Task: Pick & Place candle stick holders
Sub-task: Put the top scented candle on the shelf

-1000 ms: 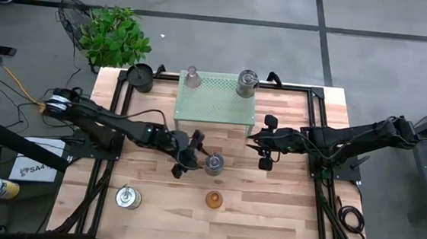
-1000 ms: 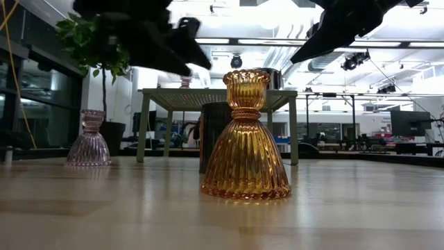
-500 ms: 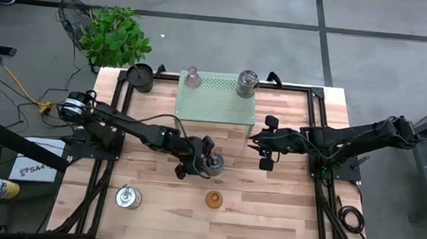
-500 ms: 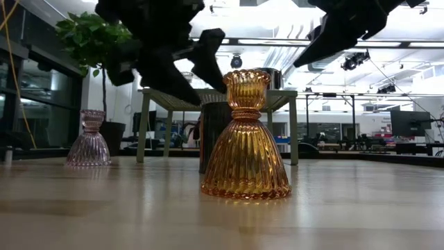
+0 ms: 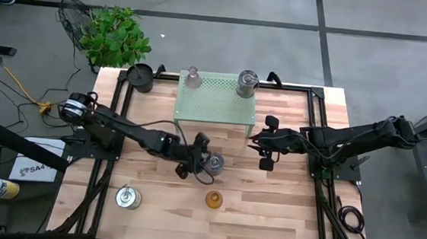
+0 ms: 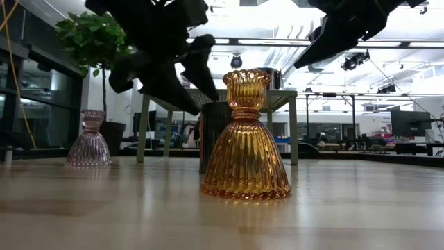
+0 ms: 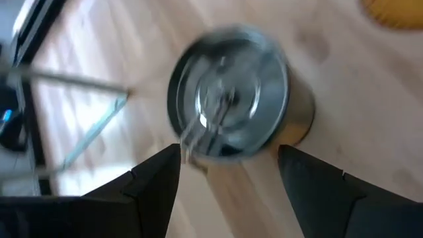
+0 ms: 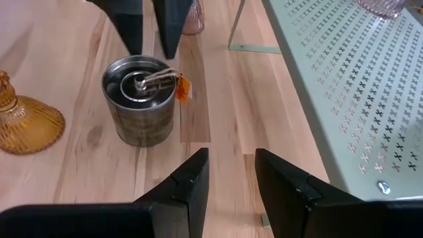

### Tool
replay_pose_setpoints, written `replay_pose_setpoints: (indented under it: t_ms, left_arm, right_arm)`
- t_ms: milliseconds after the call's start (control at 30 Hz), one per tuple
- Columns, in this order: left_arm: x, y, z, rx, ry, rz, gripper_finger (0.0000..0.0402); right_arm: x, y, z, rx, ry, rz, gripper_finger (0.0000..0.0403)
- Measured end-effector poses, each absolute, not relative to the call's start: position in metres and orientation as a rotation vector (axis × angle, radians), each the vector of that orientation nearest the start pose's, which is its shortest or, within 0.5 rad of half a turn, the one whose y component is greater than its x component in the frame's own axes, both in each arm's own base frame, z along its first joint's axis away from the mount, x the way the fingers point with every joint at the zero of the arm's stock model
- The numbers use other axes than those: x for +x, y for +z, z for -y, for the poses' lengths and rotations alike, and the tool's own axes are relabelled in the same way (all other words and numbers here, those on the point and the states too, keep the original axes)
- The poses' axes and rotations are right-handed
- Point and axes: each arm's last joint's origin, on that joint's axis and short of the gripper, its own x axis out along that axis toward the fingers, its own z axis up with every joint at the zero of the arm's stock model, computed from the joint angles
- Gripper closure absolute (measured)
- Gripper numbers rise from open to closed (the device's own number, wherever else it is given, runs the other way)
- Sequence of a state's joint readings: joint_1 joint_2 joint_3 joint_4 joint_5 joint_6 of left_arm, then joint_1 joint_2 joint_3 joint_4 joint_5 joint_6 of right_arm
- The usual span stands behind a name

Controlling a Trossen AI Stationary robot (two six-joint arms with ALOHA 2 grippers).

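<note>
Hovering open-fingered over mid-table, the left pincer holds nothing; the upright silvery holder stands just ahead of its gap. The right pincer, open and empty, waits farther off.

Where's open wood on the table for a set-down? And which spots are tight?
Free: the right side of the table, past the amber glass holder, and the strip between that and the silver holder at front left. Tight: the centre, where the left tool hovers at a metal holder, with the right tool beside the green perforated stand.
</note>
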State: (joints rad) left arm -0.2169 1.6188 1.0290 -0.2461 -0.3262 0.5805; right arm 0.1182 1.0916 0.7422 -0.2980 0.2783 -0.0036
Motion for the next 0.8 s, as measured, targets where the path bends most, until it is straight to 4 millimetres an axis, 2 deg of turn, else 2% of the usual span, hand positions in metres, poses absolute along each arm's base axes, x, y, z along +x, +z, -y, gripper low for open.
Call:
replay_pose_setpoints:
  t_ms: [133, 233, 367, 533, 567, 800]
  left_arm:
    - [0.318, 0.211, 0.069, 0.746, -0.05, -0.883, 0.0158]
    - [0.308, 0.209, 0.069, 0.622, -0.025, -0.966, 0.0183]
    - [0.302, 0.204, 0.065, 0.398, -0.017, -1.043, 0.0254]
    - [0.308, 0.198, 0.057, 0.173, -0.036, -0.976, 0.0375]
    - [0.308, 0.195, 0.054, 0.142, -0.023, -0.964, 0.0388]
    - [0.315, 0.17, 0.051, 0.09, 0.012, -1.011, 0.0399]
  right_arm:
    - [0.224, 0.252, -0.019, -0.129, -0.154, -0.643, 0.0284]
    - [0.224, 0.252, -0.019, -0.129, -0.154, -0.644, 0.0284]
    - [0.224, 0.253, -0.019, -0.129, -0.158, -0.636, 0.0284]
    - [0.226, 0.255, -0.018, -0.125, -0.162, -0.612, 0.0284]
    - [0.226, 0.255, -0.019, -0.124, -0.163, -0.609, 0.0284]
    - [0.226, 0.255, -0.019, -0.123, -0.166, -0.605, 0.0284]
